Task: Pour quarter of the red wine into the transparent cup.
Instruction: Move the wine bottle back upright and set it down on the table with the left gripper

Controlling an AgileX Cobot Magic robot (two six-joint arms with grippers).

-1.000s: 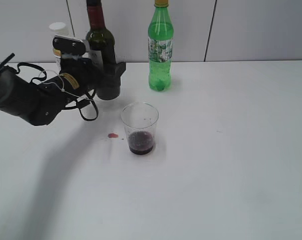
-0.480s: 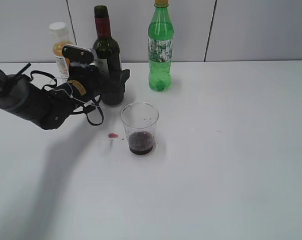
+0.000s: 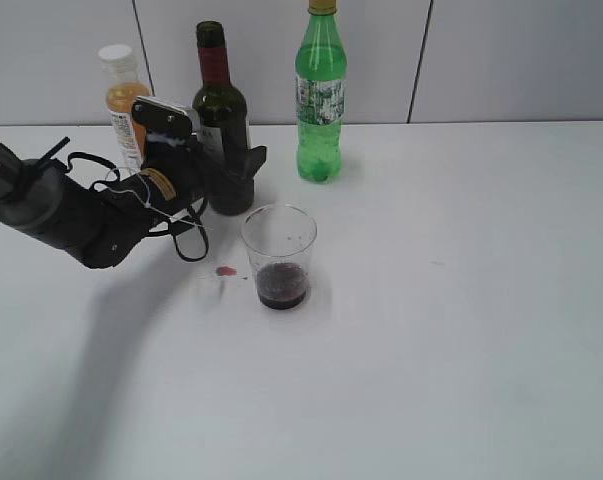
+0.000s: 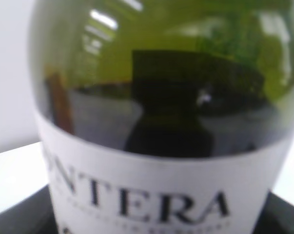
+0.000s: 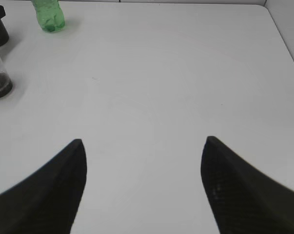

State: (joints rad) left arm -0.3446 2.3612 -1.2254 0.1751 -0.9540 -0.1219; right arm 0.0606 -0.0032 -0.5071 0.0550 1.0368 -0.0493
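Pour looked done: transparent cup (image 3: 279,256) mid-bench held dark wine at bottom. Left fingers (image 3: 224,172) clamped red wine (image 3: 224,120) upright near far-left edge; release left. Right fingers (image 5: 142,183) wide apart, empty.

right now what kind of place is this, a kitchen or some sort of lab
Most likely a lab or test bench, not a kitchen: a bare white table against plain grey wall panels, with only three bottles and a transparent cup set out, and the left gripper holding the red wine.
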